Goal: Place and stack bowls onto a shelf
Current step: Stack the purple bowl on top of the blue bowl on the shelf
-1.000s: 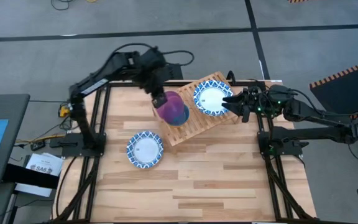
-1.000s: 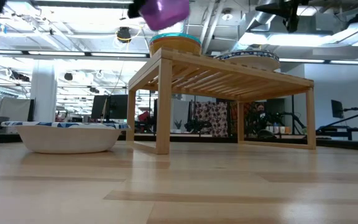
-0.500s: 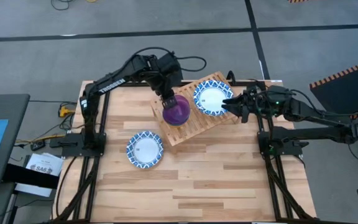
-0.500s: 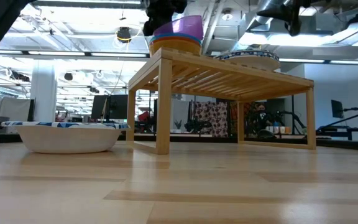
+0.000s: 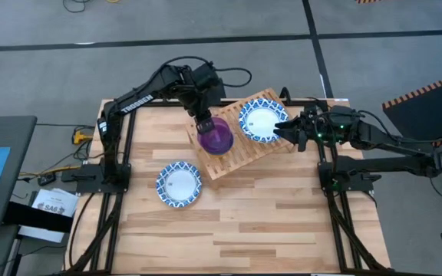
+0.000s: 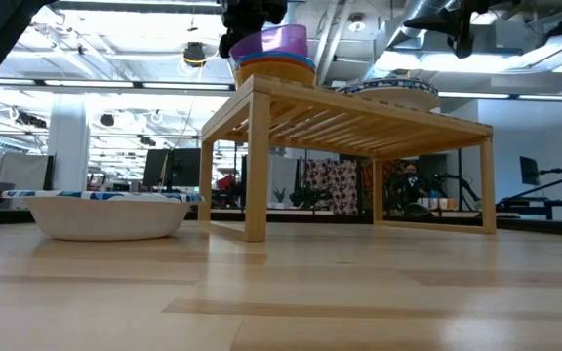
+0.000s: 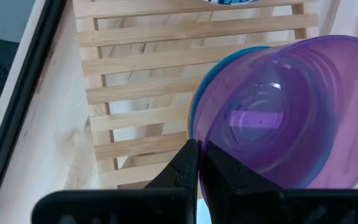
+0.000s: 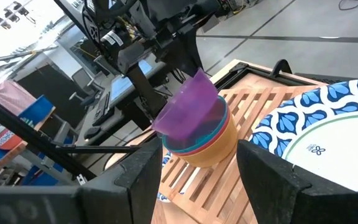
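The purple bowl (image 5: 217, 136) is held tilted on the stack of teal, yellow and orange bowls (image 8: 205, 142) at one end of the shelf (image 5: 240, 157). Its rim is clamped by the fingers of the left gripper (image 7: 199, 165). The right gripper (image 5: 285, 129) is seen at the blue-patterned bowl (image 5: 262, 123) on the shelf, fingers apart. A second patterned bowl (image 5: 179, 184) lies on the surface (image 5: 282, 222).
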